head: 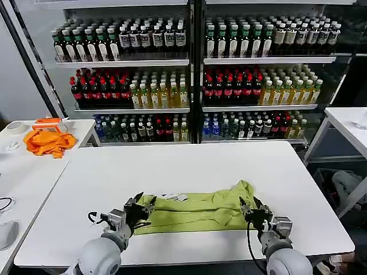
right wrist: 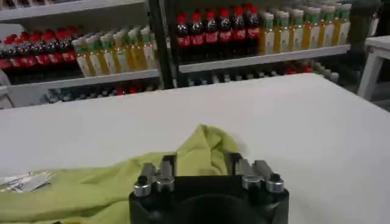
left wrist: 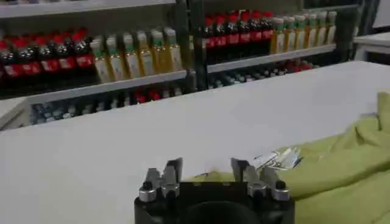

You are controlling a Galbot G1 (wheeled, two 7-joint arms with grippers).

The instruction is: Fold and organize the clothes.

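My left end effector (head: 139, 207) and right end effector (head: 250, 211) sit at the near corners of the lime T-shirt (head: 198, 209), fingers spread and gripping nothing. It lies half-folded as a band across the near tabletop (head: 189, 166). I judge a fold is midway: next, pinch both corners and carry them toward the far edge.

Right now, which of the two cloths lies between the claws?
The lime-green T-shirt on the front table, stretched between left claw and right claw; the orange cloth lies bunched on the far-left side table.
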